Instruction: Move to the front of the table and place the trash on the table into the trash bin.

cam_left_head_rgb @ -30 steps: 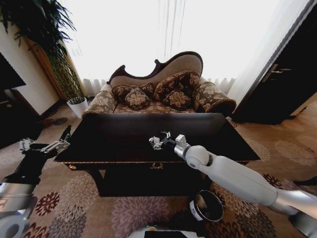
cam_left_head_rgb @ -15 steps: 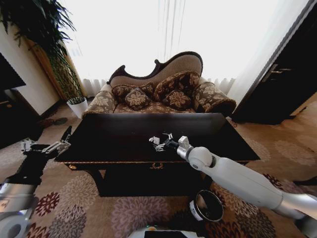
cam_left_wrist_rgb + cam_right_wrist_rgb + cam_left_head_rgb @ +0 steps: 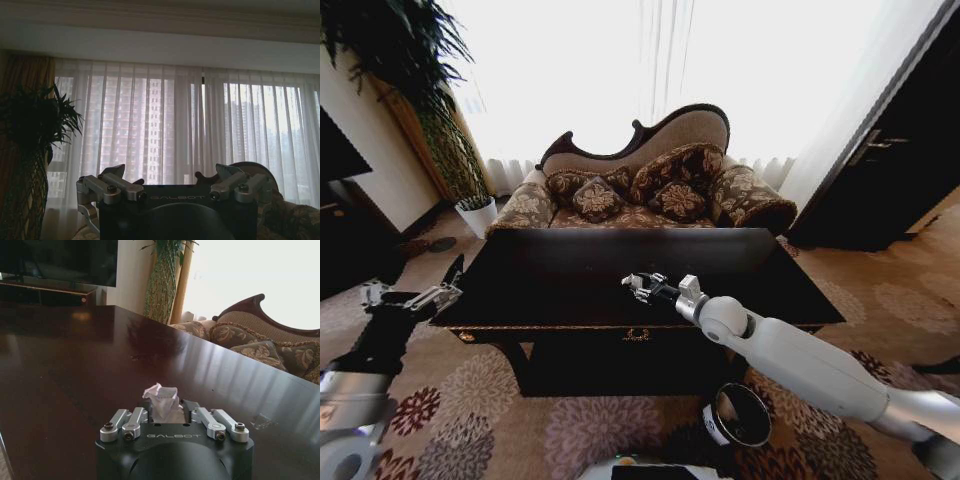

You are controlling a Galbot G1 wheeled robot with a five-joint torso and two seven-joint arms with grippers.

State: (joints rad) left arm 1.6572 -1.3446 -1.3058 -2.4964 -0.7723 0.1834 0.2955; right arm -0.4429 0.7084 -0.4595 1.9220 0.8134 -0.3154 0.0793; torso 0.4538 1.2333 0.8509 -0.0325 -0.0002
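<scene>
The glossy dark table (image 3: 570,270) stands right before me. My right arm reaches over its front edge, and my right gripper (image 3: 640,286) sits low over the tabletop near the middle. In the right wrist view the right gripper (image 3: 165,407) is closing on a crumpled white tissue lump (image 3: 161,393) of trash, which rests on the table (image 3: 75,355). The round dark trash bin (image 3: 740,415) stands on the carpet below the table's front right, under my right forearm. My left gripper (image 3: 417,296) hangs open off the table's left end, with nothing between its fingers (image 3: 116,170).
A patterned sofa (image 3: 650,185) with cushions stands behind the table. A white plant pot (image 3: 477,213) and a tall plant are at the back left. A dark cabinet (image 3: 900,170) stands at the right. Patterned carpet lies open on the table's left and right.
My right gripper's fingers have closed in on the white tissue lump. The left arm has stayed where it was.
</scene>
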